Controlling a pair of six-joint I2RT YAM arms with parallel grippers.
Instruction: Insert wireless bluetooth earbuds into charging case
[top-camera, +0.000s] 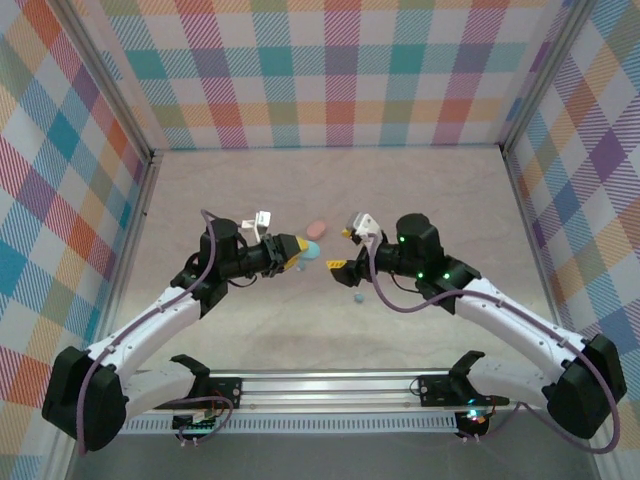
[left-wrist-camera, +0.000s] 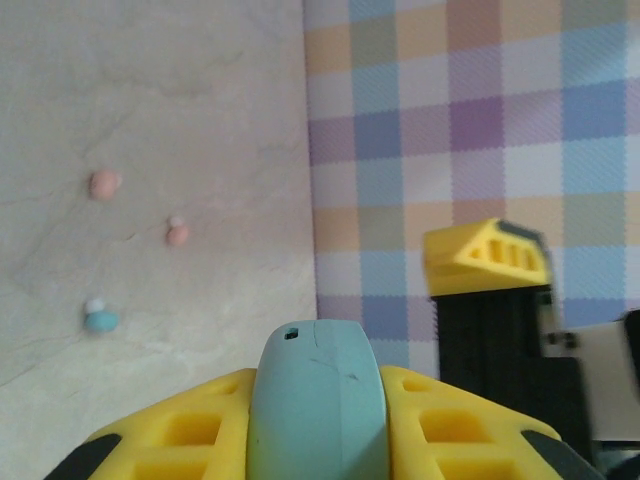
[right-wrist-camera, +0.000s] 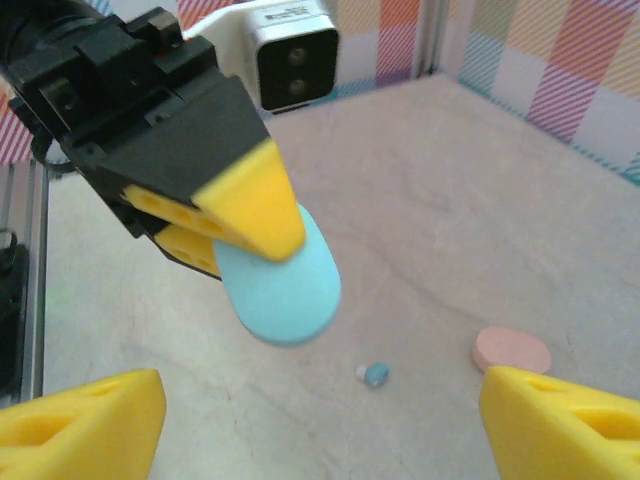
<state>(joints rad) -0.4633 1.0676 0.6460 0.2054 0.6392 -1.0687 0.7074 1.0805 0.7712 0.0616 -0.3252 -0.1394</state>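
Note:
My left gripper (top-camera: 297, 248) is shut on a light blue oval charging case (top-camera: 311, 250), held edge-on between its yellow fingers (left-wrist-camera: 440, 420) above the table. In the right wrist view the blue case (right-wrist-camera: 285, 285) hangs just ahead of my right gripper (right-wrist-camera: 320, 430), which is open with nothing between its fingers. In the top view the right gripper (top-camera: 341, 250) faces the left one, close to the case. A blue earbud (right-wrist-camera: 375, 375) lies on the table below. The left wrist view shows two pink earbuds (left-wrist-camera: 103, 184) (left-wrist-camera: 177, 234) and a blue earbud (left-wrist-camera: 100, 320) lying loose.
A pink oval case (top-camera: 317, 229) lies shut on the table just behind the grippers, also in the right wrist view (right-wrist-camera: 511, 350). Checked walls (top-camera: 330, 70) close in the table at the back and both sides. A metal rail (top-camera: 330, 385) runs along the near edge.

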